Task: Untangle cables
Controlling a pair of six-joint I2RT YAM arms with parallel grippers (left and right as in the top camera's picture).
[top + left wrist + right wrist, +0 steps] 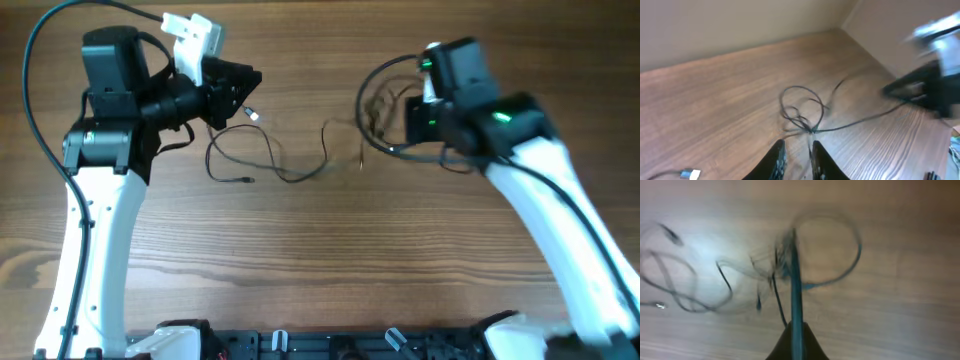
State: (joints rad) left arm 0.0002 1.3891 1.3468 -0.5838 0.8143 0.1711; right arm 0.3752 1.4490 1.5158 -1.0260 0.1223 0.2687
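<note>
While left claw [796,150], right claw [796,335] hover — one tangle, thin cables [290,170].

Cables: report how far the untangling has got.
Done: part of the cables lies spread in loose loops across the middle. In hand: the right gripper looks shut on a strand; the left gripper hovers open. Left: a knot of crossed loops sits beside the right gripper.
</note>
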